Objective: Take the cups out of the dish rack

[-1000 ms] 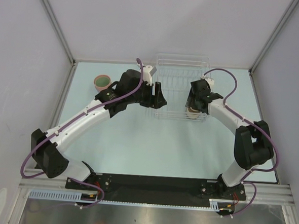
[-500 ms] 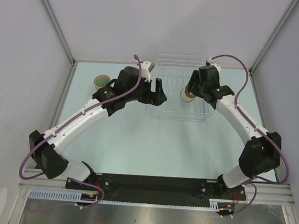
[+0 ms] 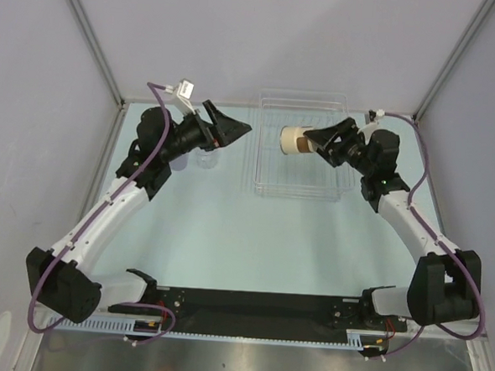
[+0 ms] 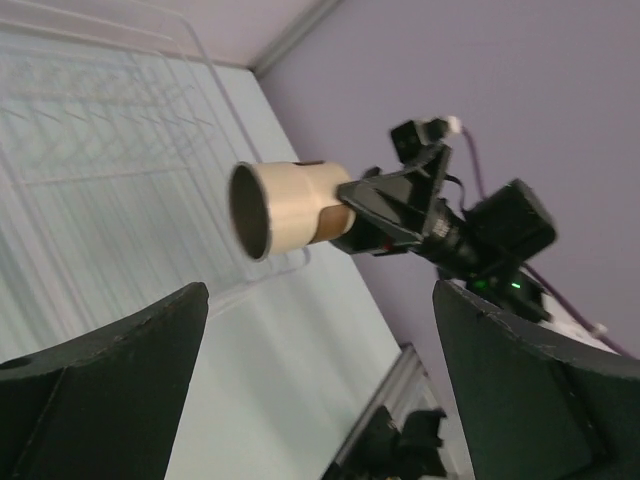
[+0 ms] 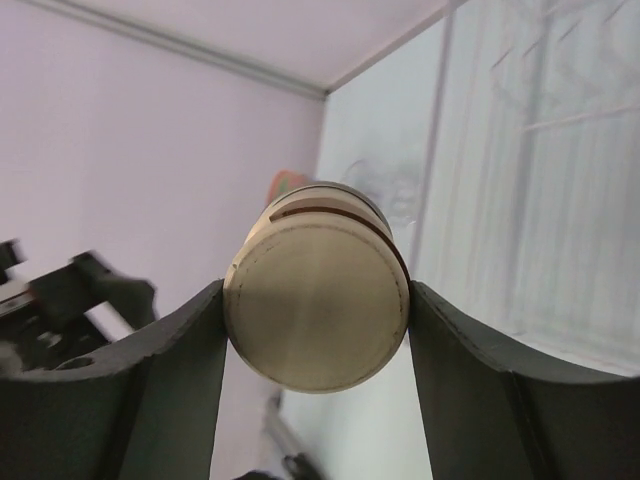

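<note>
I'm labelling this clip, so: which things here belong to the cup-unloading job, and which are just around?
Part of the job:
- beige cup, held sideways by the right gripper
- dish rack beneath it
- left gripper, open

Just around:
- table
- enclosure walls

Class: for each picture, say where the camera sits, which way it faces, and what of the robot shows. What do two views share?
Top: above and behind the robot, facing down on the table; left arm and right arm show whole.
Left wrist: on the left arm, facing across its open left end effector at the right end effector holding the cup sideways.
Right wrist: facing along its own fingers at the cup's base.
Shared: both wrist views show the cup and rack.
</note>
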`<state>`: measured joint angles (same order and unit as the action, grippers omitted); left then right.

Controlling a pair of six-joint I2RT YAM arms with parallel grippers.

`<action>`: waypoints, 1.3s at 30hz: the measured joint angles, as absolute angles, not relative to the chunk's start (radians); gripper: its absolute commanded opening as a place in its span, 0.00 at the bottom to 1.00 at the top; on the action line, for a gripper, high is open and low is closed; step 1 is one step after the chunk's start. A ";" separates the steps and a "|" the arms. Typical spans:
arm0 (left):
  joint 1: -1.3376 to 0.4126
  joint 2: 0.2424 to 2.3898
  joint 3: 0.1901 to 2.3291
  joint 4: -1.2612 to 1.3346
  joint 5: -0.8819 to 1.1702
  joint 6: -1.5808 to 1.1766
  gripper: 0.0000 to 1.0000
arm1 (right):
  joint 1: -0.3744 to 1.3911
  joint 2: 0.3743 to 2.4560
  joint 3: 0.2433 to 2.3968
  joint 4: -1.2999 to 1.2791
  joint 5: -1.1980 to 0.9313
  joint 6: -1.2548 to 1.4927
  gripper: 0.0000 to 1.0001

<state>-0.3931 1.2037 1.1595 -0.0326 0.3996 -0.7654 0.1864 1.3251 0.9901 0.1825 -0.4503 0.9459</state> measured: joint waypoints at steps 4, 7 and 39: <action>-0.389 1.257 1.083 0.178 0.538 -0.911 0.98 | 0.196 1.365 0.871 0.426 -0.570 1.125 0.00; -0.389 1.299 1.026 0.324 0.625 -1.022 0.98 | 0.210 1.405 0.835 0.582 -0.621 1.227 0.00; -0.389 1.362 0.992 0.551 0.734 -1.235 0.01 | 0.360 1.571 0.844 1.145 -0.752 1.462 0.00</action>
<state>-0.3893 1.3617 0.9920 0.5507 0.7341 -1.2346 0.3603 1.5715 0.8440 1.1450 -0.7521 1.4620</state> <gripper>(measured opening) 0.072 0.687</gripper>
